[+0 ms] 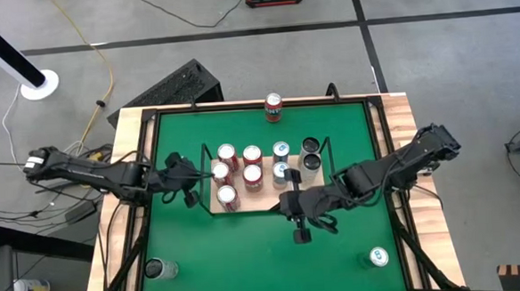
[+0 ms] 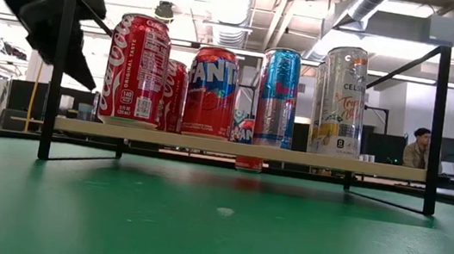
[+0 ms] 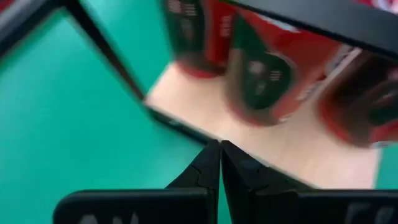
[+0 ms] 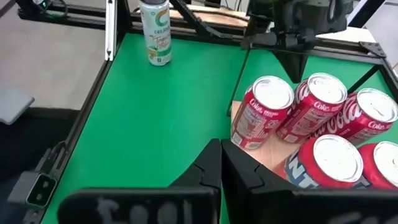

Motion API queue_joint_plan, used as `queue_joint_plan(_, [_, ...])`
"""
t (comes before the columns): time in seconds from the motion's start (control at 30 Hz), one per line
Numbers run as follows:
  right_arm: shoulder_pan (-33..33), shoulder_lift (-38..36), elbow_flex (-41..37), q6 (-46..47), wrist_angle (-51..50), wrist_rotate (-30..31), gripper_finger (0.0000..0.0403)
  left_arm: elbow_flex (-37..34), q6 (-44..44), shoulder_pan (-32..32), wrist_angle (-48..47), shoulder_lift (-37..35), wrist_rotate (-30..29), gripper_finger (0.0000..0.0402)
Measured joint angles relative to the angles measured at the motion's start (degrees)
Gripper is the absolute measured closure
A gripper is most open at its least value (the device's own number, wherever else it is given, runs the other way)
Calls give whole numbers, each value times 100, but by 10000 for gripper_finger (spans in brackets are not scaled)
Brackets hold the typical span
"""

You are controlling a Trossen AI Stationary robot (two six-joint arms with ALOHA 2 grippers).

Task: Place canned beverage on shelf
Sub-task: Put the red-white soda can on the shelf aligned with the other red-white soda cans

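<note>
The light-wood shelf (image 1: 265, 201) stands mid-table and bears several cans, among them red ones (image 1: 226, 153) and a tall silver one (image 2: 342, 89). My left gripper (image 1: 193, 185) is shut and empty just off the shelf's left wire rail (image 2: 57, 71); its wrist view (image 3: 221, 152) shows the shut fingers over the board's edge. My right gripper (image 1: 285, 202) is shut and empty at the shelf's near edge, pointing toward the table's left; its fingers show in its wrist view (image 4: 221, 155), beside the red cans (image 4: 264, 112).
Three cans stand off the shelf: a red one (image 1: 273, 107) at the table's far edge, one (image 1: 159, 269) at the near left corner and one (image 1: 377, 258) at the near right corner. Green table (image 1: 266, 261) lies open before the shelf.
</note>
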Motion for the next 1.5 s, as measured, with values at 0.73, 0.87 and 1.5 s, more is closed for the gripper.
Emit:
queue_joint_plan(0.73, [-18,0,0,9,-3,-12,377,-2124,1631,11,3510,-1082,539,401])
queue_joint_plan(0.87, [-26,2,0,7,2,-13,368,-2125,1746,13,3665,-1081,549,401])
queue_joint_plan(1.5, [-26,2,-2,-49,20,-20,369,-2125,2300,13,4703,-374,640,401])
